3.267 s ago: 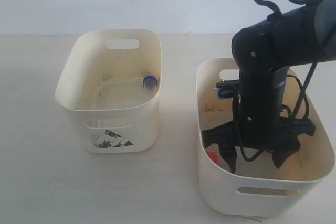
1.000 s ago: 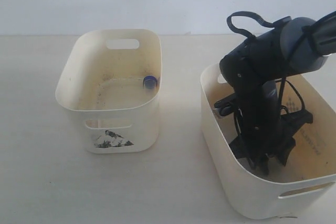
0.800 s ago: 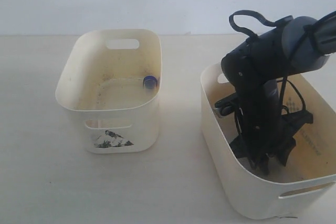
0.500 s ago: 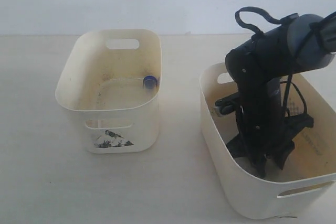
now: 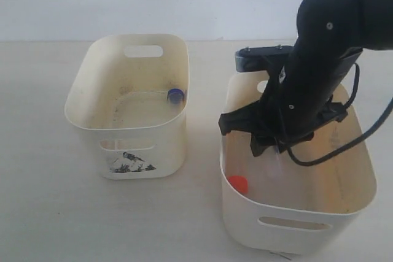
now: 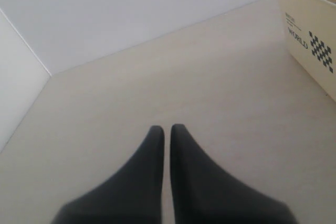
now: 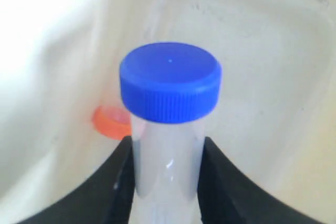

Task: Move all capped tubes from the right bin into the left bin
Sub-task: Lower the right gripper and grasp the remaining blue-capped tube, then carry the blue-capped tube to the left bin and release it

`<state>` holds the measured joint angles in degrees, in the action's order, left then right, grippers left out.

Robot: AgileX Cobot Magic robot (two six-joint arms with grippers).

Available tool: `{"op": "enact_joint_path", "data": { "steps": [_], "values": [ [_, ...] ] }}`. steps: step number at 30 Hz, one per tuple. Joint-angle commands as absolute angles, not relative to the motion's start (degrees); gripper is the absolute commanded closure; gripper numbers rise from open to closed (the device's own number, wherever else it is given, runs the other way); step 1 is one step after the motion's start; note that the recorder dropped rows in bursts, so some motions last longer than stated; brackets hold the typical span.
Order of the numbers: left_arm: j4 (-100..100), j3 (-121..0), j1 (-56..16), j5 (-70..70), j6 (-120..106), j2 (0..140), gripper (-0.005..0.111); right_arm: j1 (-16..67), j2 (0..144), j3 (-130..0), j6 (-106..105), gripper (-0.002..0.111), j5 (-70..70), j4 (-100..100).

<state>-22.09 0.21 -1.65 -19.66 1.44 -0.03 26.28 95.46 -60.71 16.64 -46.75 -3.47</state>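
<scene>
Right gripper (image 7: 167, 153) clamps blue-capped tube (image 7: 169, 90); left gripper (image 6: 167, 129) closed, empty; cream bin (image 6: 310, 35) reads WORLD.

Right pincer (image 7: 167, 153) clamped on blue-capped tube (image 7: 169, 85); left pincer (image 6: 164, 132) closed.

Cam setup
Exterior looks down on counter (image 5: 43, 213); right wrist close inside right bin (image 5: 245, 228); both see orange cap (image 5: 237, 183) at bin's 8 o'clock.

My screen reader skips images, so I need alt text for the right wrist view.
A clear blue-capped tube is clamped between the two black fingers of the right gripper, its cap sticking out past them. Behind it, an orange-red cap lies low inside the cream right bin.
</scene>
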Motion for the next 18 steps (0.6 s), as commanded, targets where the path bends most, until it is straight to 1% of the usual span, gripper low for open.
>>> {"op": "enact_joint_path", "data": {
  "steps": [1,4,8,11,14,18],
  "values": [
    [-21.93,0.0,-1.89,-19.53,1.98,0.0,0.102,26.25,91.7,-60.7,15.89,0.108,-46.26,-3.26],
    [-21.93,0.0,-1.89,-19.53,1.98,0.0,0.102,26.25,89.12,-60.7,15.53,0.108,-44.48,-3.26],
    [-21.93,0.0,-1.89,-19.53,1.98,0.0,0.102,26.25,85.52,-60.7,12.33,0.108,-38.63,-5.17],
    [-21.93,0.0,-1.89,-19.53,1.98,0.0,0.102,26.25,83.59,-60.7,2.37,0.108,-32.31,-12.31],
    [-21.93,0.0,-1.89,-19.53,1.98,0.0,0.102,26.51,83.6,-60.9,-11.23,0.108,-25.73,-24.0],
    [-21.93,0.0,-1.89,-19.53,1.98,0.0,0.102,27.65,86.63,-64.34,-27.38,0.108,-24.6,-37.3]
  ]
}}
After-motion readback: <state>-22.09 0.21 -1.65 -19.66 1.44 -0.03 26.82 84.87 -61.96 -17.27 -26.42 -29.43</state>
